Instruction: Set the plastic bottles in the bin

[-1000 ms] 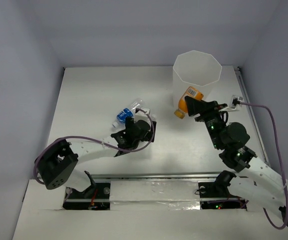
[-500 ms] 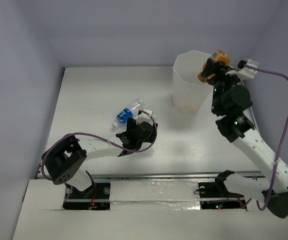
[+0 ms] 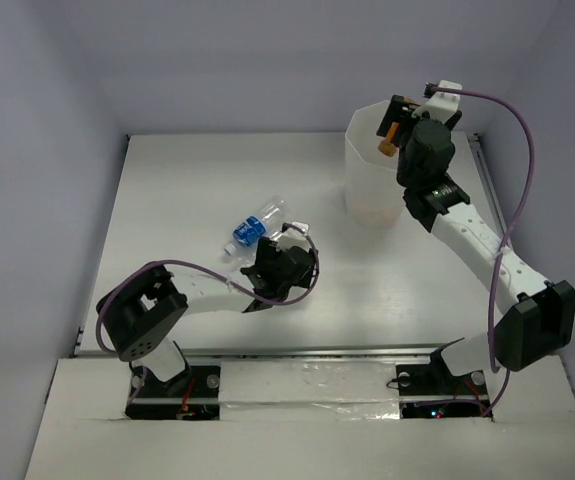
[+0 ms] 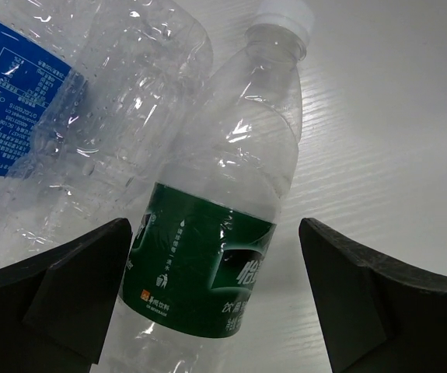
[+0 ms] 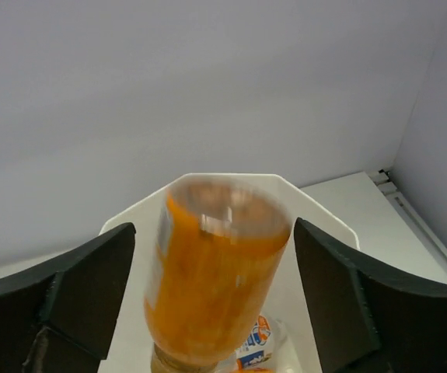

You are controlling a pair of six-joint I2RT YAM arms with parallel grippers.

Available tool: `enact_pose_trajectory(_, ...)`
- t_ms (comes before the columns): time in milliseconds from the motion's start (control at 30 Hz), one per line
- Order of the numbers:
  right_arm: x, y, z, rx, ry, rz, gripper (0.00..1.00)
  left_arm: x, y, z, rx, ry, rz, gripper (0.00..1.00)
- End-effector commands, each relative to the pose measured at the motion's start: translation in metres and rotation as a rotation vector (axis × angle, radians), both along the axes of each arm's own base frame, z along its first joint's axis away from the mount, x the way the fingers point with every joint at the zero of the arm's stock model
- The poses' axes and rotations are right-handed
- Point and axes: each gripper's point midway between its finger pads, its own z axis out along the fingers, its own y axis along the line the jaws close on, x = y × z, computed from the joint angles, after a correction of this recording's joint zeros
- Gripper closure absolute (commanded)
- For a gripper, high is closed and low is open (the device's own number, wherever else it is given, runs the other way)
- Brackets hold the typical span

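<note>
Overhead, the right gripper (image 3: 397, 122) hangs above the bin (image 3: 367, 185). At the left wrist, spread jaws flank the green-label bottle (image 4: 207, 264), which touches the blue-label bottle (image 4: 44, 109). At the right wrist, spread jaws flank a blurred orange bottle (image 5: 215, 287) over the bin, and a labelled bottle (image 5: 256, 346) lies inside.
</note>
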Motion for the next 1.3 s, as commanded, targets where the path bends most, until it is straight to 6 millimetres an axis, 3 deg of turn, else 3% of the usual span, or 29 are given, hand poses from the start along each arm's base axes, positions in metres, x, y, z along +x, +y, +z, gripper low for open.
enact_pose_trajectory(0,-0.011,-0.004,0.040,0.061,-0.092,0.021,0.11,0.011,-0.008,0.015,-0.013,-0.050,0.019,0.12)
enact_pose_trajectory(67,-0.015,-0.002,0.039,0.078,-0.102,0.046,0.07,0.012,-0.008,0.014,-0.003,-0.052,0.021,0.12)
enact_pose_trajectory(233,-0.040,0.000,0.036,0.147,-0.130,0.118,0.07,0.009,-0.015,0.012,0.003,-0.051,0.006,0.19)
enact_pose_trajectory(333,-0.056,0.000,0.041,0.184,-0.153,0.149,0.07,0.007,-0.019,0.013,0.001,-0.054,0.000,0.33)
enact_pose_trajectory(400,-0.063,0.000,0.034,0.195,-0.143,0.164,0.07,0.004,-0.022,0.016,-0.010,-0.053,-0.007,0.43)
enact_pose_trajectory(433,-0.074,-0.003,0.040,0.219,-0.168,0.173,0.07,0.004,-0.023,0.018,-0.018,-0.055,-0.008,0.46)
enact_pose_trajectory(467,-0.077,-0.003,0.033,0.223,-0.160,0.180,0.07,0.004,-0.024,0.020,-0.028,-0.054,-0.009,0.49)
enact_pose_trajectory(567,-0.097,-0.005,0.037,0.260,-0.188,0.218,0.08,-0.002,-0.035,0.032,-0.099,-0.052,-0.039,0.56)
enact_pose_trajectory(733,-0.123,-0.011,0.019,0.298,-0.184,0.243,0.08,-0.011,-0.051,0.066,-0.231,-0.067,-0.094,0.57)
enact_pose_trajectory(800,-0.138,-0.016,0.020,0.311,-0.200,0.246,0.08,-0.015,-0.058,0.095,-0.323,-0.091,-0.133,0.57)
enact_pose_trajectory(833,-0.141,-0.016,0.015,0.319,-0.191,0.252,0.08,-0.017,-0.059,0.119,-0.388,-0.123,-0.147,0.57)
enact_pose_trajectory(933,-0.156,-0.020,0.008,0.336,-0.190,0.265,0.08,-0.023,-0.060,0.157,-0.482,-0.171,-0.182,0.56)
enact_pose_trajectory(967,-0.160,-0.020,0.006,0.338,-0.190,0.272,0.08,-0.025,-0.058,0.187,-0.545,-0.218,-0.193,0.56)
enact_pose_trajectory(1033,-0.172,-0.023,0.002,0.348,-0.196,0.287,0.08,-0.027,-0.055,0.222,-0.605,-0.284,-0.216,0.56)
enact_pose_trajectory(1067,-0.173,-0.023,-0.014,0.347,-0.169,0.285,0.09,-0.029,-0.052,0.257,-0.682,-0.348,-0.226,0.57)
enact_pose_trajectory(1100,-0.177,-0.022,-0.018,0.351,-0.167,0.297,0.13,-0.029,-0.049,0.274,-0.705,-0.389,-0.233,0.57)
enact_pose_trajectory(1133,-0.181,-0.019,-0.023,0.368,-0.166,0.319,0.19,-0.031,-0.046,0.299,-0.760,-0.442,-0.237,0.58)
enact_pose_trajectory(1200,-0.192,-0.006,-0.036,0.378,-0.158,0.415,0.52,-0.030,-0.044,0.334,-0.809,-0.513,-0.240,0.58)
enact_pose_trajectory(1233,-0.195,0.001,-0.042,0.397,-0.147,0.451,0.80,-0.026,-0.047,0.344,-0.812,-0.545,-0.244,0.58)
enact_pose_trajectory(1267,-0.197,0.007,-0.055,0.400,-0.128,0.487,0.87,-0.026,-0.047,0.368,-0.843,-0.585,-0.247,0.58)
